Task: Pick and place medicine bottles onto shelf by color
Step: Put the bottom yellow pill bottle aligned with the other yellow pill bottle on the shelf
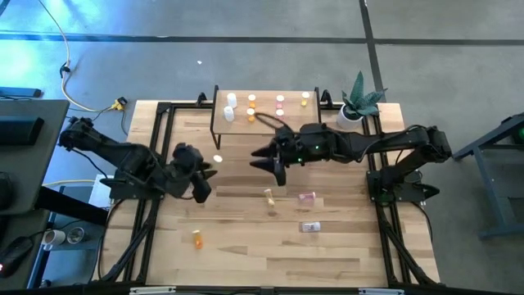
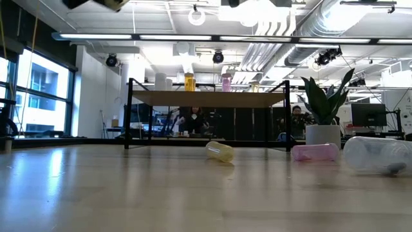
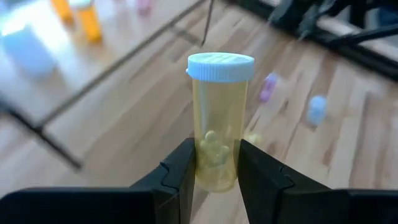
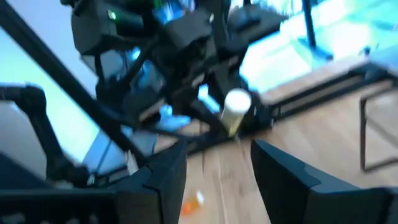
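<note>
The low light-wood shelf on thin black legs [image 1: 266,123], at twelve o'clock on the table, already bore several small white-capped medicine bottles [image 1: 251,102]; roughly half the task was judged done. Four bottles remained loose toward six o'clock: a yellow one [image 1: 269,197], a pink one [image 1: 306,197], a clear one [image 1: 310,227] and an orange one [image 1: 197,238]. The left gripper [image 3: 214,180], at nine o'clock, was clamped on an upright yellow bottle of pills [image 3: 218,124], shown clearly only by the left wrist view. The right gripper [image 1: 273,164], near centre, was held apart and empty.
</note>
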Robot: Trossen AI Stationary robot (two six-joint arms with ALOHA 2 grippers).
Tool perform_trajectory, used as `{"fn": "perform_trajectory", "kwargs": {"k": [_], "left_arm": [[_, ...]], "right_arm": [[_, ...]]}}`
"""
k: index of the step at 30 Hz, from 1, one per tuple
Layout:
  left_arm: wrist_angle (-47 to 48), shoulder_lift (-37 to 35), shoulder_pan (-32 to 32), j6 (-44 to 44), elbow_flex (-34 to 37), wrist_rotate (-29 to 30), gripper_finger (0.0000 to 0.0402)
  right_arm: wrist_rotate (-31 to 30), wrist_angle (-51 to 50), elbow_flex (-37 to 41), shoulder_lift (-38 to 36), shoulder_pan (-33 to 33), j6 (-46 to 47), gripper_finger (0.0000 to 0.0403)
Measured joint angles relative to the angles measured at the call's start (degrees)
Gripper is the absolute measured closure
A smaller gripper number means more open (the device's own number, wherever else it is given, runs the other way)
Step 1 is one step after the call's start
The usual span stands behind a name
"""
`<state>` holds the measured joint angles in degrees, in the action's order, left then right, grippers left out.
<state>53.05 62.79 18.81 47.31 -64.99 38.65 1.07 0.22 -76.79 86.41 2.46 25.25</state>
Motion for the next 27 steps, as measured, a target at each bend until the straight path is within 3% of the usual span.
{"fn": "perform_trajectory", "kwargs": {"k": [7,13,23,27], "left_arm": [[-12.2,-1.7,-6.3,-19.1,0.0,-6.9,0.0309],[-22.4,-1.7,-11.7,-29.7,0.0,-13.4,0.0309],[-32.5,0.5,-19.9,-37.5,0.0,-17.4,0.0309],[-35.9,1.9,-22.6,-37.7,0.0,-18.8,0.0309]], "right_arm": [[-1.1,9.0,0.0,0.0,-3.1,-4.5,0.0233],[-1.1,14.8,0.0,-0.4,-5.9,-11.5,0.0233],[-0.7,14.6,0.0,-4.1,-11.3,-20.1,0.0231],[6.1,14.0,0.0,-6.2,-15.3,-21.3,0.0213]]}}
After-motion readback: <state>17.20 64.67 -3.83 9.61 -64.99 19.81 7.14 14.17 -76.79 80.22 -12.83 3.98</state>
